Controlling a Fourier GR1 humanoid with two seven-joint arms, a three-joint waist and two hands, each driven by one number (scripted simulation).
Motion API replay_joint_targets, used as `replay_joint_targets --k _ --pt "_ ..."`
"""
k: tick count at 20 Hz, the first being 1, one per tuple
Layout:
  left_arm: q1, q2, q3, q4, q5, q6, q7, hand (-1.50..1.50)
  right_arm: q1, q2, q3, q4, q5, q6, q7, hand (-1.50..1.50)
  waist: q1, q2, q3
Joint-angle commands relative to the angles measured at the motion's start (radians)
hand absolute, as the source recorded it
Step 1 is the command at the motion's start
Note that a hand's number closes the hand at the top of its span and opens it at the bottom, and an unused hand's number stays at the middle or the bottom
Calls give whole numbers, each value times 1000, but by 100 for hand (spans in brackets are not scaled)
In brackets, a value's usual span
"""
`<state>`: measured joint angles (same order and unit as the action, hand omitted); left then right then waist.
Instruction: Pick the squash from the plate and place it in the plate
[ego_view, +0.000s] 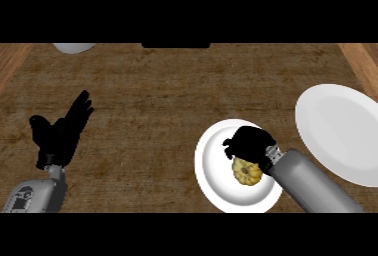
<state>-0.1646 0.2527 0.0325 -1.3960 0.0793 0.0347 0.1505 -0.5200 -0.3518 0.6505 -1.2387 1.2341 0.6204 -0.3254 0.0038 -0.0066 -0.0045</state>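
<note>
A yellow squash (247, 172) lies on the nearer white plate (215, 172), right of centre. My right hand (248, 142) hangs over that plate with its fingers curled, just beyond the squash and partly covering its far edge; whether the fingers touch it I cannot tell. A second, larger white plate (338, 131) lies at the right edge, bare. My left hand (60, 131) stays open at the left, fingers pointing up and away, holding nothing.
A pale round object (74, 47) shows at the top left edge of the brown counter. A dark rectangular thing (176, 45) sits at the top centre. Lighter wooden strips (360, 57) run along the left and right sides.
</note>
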Motion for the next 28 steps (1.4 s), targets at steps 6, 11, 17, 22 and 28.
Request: replay_joint_targets --k 6,11,17,22,28 --pt "-18 -22 20 18 -19 6 11 0 97 -14 -26 -123 16 49 -88 150 -7 5 4" --pt "12 -8 40 1 -7 21 6 0 154 241 -480 36 -176 -121 311 150 -62 10 8" --pt "30 -26 -9 -41 -23 5 16 0 128 348 -574 -15 -178 -486 645 150 2 4 7" --pt "-12 -7 17 -23 -26 18 31 0 49 351 -559 -140 -38 -752 779 150 -10 0 5" --pt "-13 -8 29 -2 -16 5 17 0 19 343 -601 -227 188 -865 975 150 -13 4 4"
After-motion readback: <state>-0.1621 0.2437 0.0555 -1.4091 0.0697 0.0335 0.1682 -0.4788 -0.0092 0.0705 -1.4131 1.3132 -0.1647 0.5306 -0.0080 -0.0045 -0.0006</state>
